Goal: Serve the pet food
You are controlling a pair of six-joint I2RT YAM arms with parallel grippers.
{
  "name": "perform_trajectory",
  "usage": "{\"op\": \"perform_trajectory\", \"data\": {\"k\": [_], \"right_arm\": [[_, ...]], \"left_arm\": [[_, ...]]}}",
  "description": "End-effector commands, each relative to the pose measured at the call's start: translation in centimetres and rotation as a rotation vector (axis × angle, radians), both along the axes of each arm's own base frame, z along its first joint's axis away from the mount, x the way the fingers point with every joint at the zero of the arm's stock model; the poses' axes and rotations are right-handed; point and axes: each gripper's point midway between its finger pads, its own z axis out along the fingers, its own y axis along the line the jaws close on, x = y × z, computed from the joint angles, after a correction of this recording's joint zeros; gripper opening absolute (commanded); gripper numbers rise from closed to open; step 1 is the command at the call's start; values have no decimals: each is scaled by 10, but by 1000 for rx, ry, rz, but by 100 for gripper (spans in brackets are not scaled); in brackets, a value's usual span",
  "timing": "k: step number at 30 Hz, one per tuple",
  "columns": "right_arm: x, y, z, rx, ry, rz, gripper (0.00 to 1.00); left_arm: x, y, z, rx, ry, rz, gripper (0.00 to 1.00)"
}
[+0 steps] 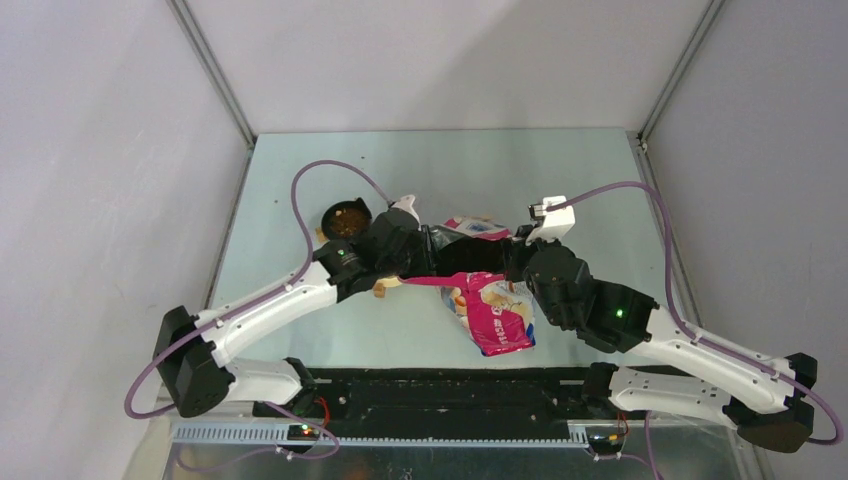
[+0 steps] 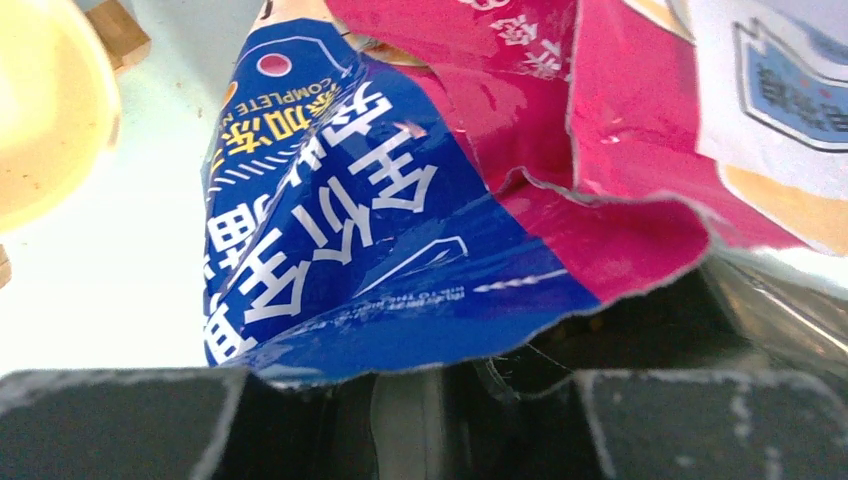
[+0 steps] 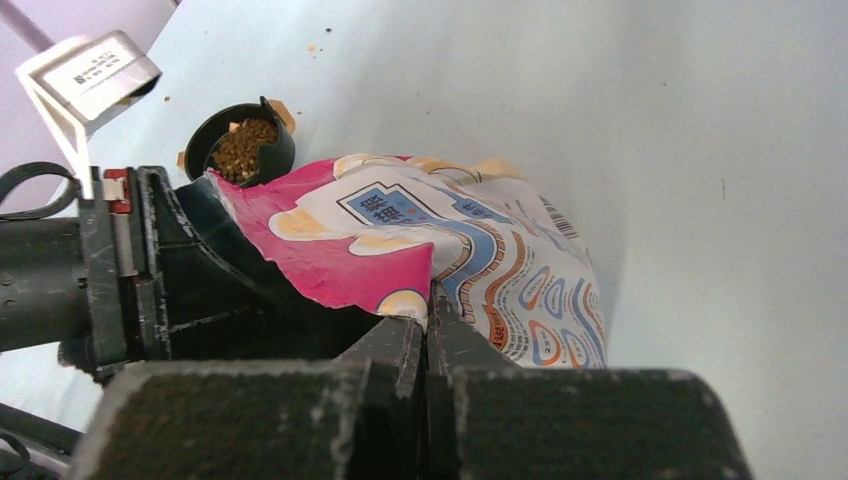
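Pet food [image 1: 347, 222] fills a black bowl [image 3: 216, 135] at the back left; the brown kibble [image 3: 245, 148] shows clearly in the right wrist view. The glossy pink-and-blue bag [image 1: 495, 315] lies mid-table with its mouth held open toward the left. My right gripper [image 3: 430, 305] is shut on the bag's pink rim [image 3: 400, 290]. My left gripper [image 2: 410, 400] sits at the bag [image 2: 350, 220] mouth, shut on a clear plastic scoop handle [image 2: 408, 420] that reaches into the dark opening. The scoop's cup is hidden inside.
A wooden block [image 2: 120, 30] and a blurred yellow rounded thing [image 2: 45, 110] lie left of the bag. A tan piece [image 1: 380, 290] pokes out under the left arm [image 1: 280, 305]. Crumbs [image 3: 315, 45] dot the far table. Walls close in on three sides.
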Motion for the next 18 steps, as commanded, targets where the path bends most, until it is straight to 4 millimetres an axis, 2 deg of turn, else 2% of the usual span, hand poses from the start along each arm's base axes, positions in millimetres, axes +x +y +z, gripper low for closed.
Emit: {"op": "perform_trajectory", "data": {"k": [1,18], "right_arm": [[9,-31,31,45,-84,-132,0],[11,-28,31,48,-81,-120,0]], "left_arm": [[-22,-18,69,-254,-38,-98,0],[-40,20,95,-259,-72,-21,0]]}}
